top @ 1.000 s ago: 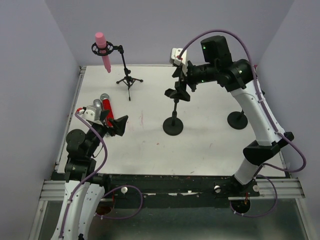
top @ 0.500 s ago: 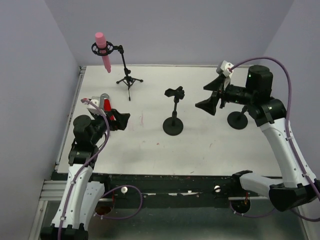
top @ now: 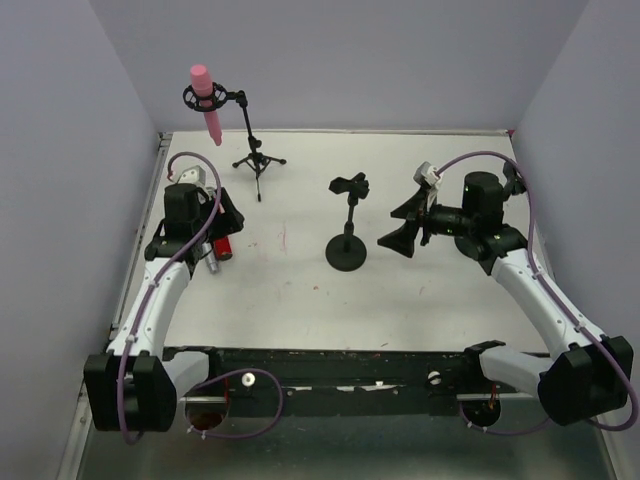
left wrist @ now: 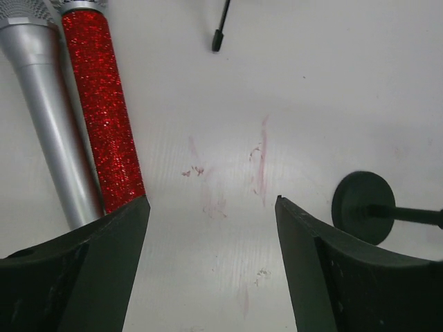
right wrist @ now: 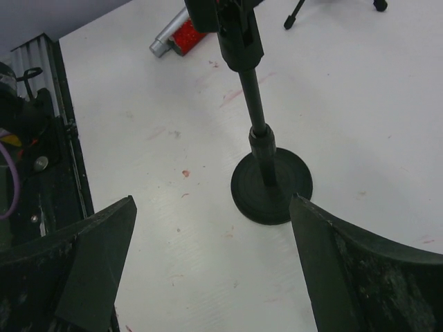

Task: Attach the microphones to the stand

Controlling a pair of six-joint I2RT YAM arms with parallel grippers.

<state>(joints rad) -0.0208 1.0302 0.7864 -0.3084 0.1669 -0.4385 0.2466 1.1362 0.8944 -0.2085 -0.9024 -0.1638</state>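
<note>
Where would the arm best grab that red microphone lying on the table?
Probably mid-handle, from straight above, pinching across its width: the red microphone lies flat, a slim straight stick. The silver microphone lies close alongside, leaving little room on that side.

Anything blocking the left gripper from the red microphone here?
Nothing visible stands between them. The open left gripper hangs just above the red microphone, whose end passes under one finger. The silver-grey microphone lies close alongside, which may crowd a grasp.
</note>
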